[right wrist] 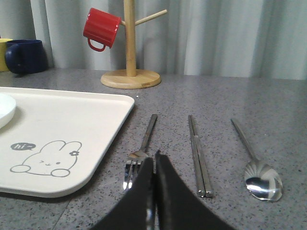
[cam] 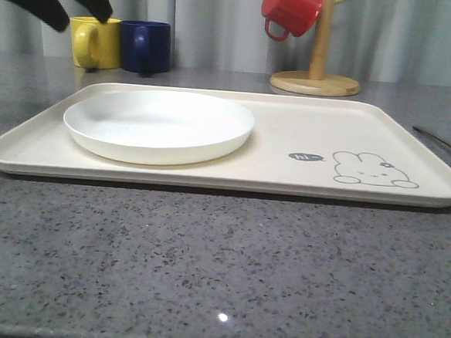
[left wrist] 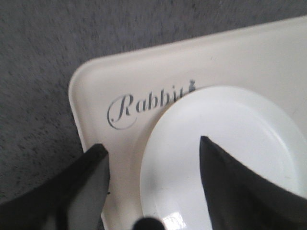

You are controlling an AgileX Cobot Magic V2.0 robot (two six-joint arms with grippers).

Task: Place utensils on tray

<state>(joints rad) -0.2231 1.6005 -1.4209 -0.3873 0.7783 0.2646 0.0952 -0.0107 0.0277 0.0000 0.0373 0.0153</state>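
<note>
The left gripper (cam: 66, 7) hangs high over the tray's (cam: 291, 119) far-left corner, fingers spread above the white plate (left wrist: 225, 143). The right gripper (right wrist: 153, 165) sits low over the worktop (right wrist: 240, 105), fingers pressed together just above the fork (right wrist: 141, 148). Fork, chopsticks (right wrist: 197, 153) and spoon (right wrist: 256, 167) lie parallel right of the tray, long axes running near to far, working ends nearest. The front view catches them as thin slivers at the right edge.

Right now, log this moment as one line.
left gripper: open over plate | right gripper: shut by fork | chopsticks, spoon: off tray
</note>
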